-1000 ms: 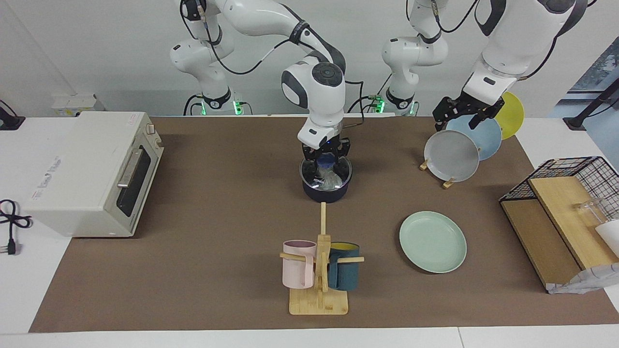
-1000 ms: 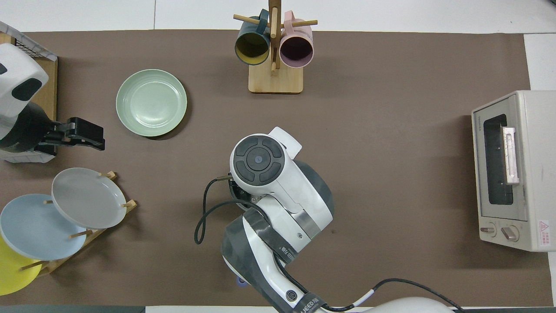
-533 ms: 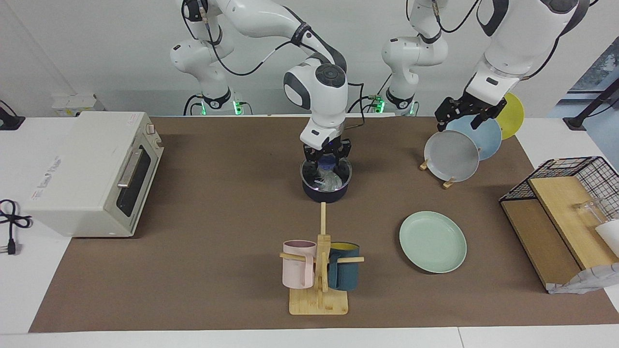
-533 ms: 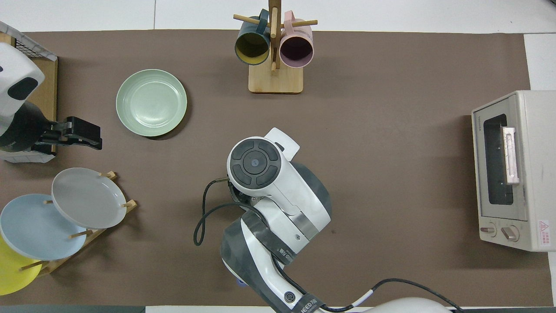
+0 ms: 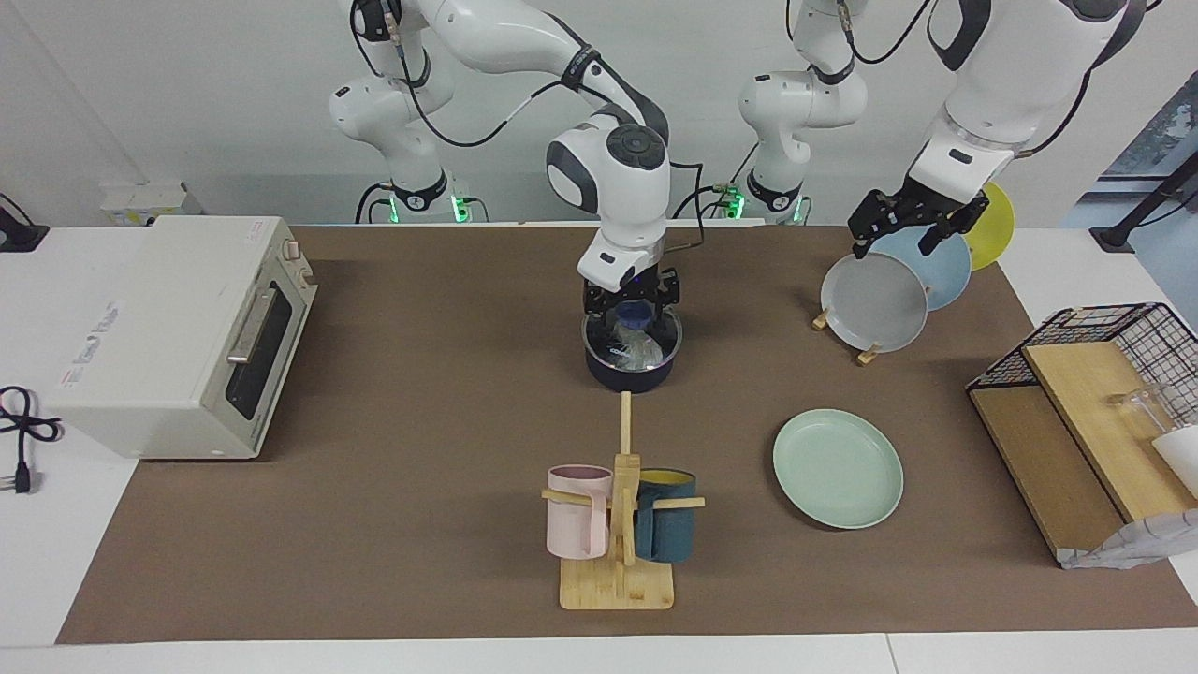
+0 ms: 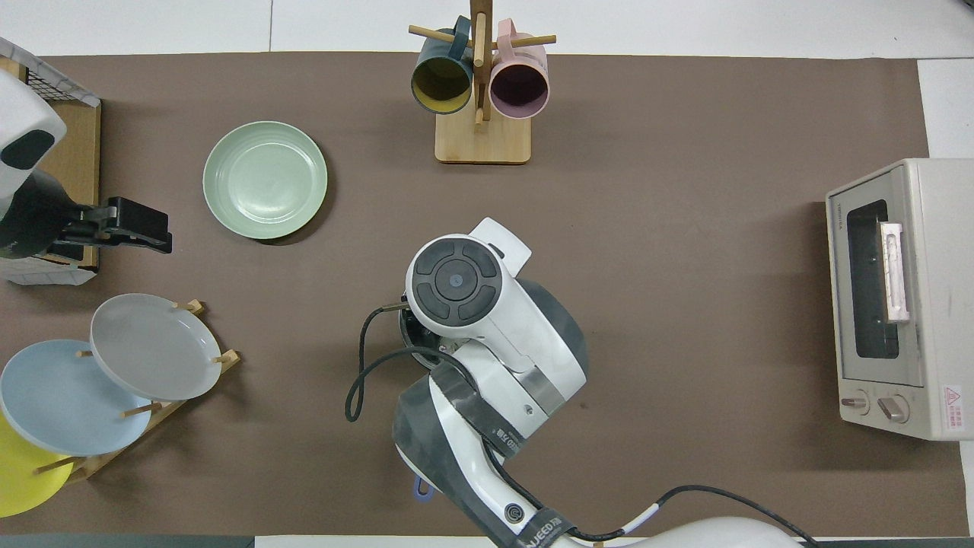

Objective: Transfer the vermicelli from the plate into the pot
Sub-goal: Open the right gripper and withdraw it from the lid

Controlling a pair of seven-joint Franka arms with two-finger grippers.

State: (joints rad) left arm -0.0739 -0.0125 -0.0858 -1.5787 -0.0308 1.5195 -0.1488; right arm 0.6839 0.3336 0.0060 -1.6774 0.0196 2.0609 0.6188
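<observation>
My right pincer (image 5: pixel 632 314), fingers spread, hangs over the pot (image 5: pixel 633 370) holding vermicelli (image 5: pixel 636 348); my left pincer (image 5: pixel 900 229) is open and empty.

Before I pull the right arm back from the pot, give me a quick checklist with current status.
1. Vermicelli in the pot: ok.
2. Plate bare of noodles: ok.
3. Right hand let go of the noodles: ok.
4. Pot upright on the mat: ok.
5. Left hand out of the way, waiting over the grey plate on its rack: ok.
</observation>
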